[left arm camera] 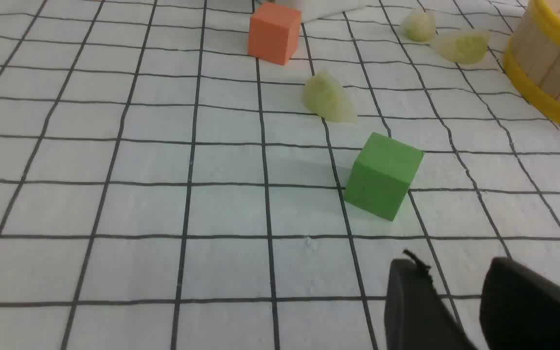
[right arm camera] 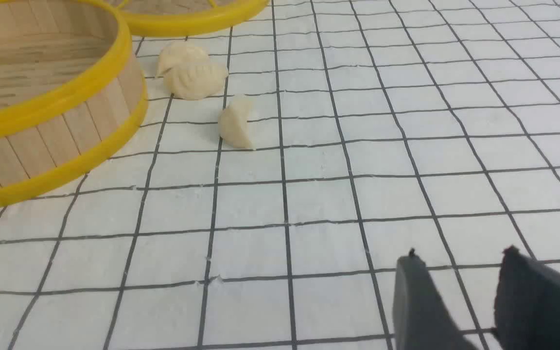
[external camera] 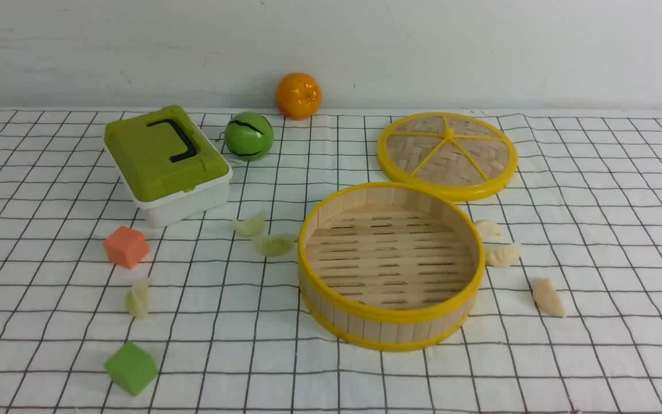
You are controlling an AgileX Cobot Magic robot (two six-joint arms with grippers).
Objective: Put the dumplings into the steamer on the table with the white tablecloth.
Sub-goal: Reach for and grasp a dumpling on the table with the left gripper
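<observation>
front view, for a start: nothing yet in the steamer (external camera: pixel 391 315), all six dumplings (external camera: pixel 274 244) loose on the counter (external camera: pixel 595 356) around it, neither arm in sight.

left wrist view: left gripper (left arm camera: pixel 455 274) spread, pinching nothing, low over the white tablecloth (left arm camera: pixel 114 204). directly ahead of it, the green cube (left arm camera: pixel 382 176); just beyond that, the nearest green dumpling (left arm camera: pixel 328 97); farther ahead, the orange cube (left arm camera: pixel 274 33) and two more green ones near the steamer wall. risk here: reaching straight forward and clipping the green cube, shoving it into the dumpling, or closing on the wrong piece. safer to come down from above, past the cube.

right wrist view: right gripper (right arm camera: pixel 460 265) likewise spread and empty. ahead of it, toward the steamer side, one white dumpling (right arm camera: pixel 235 127) alone; farther on, two more, touching or nearly so, just beside the steamer wall. risk there: catching both of the pair at once, or bumping the wall and sliding the steamer. small, rounded, pleated shapes too: likely to squirt out of an off-centre pinch, or to drop short of the rim.
</observation>
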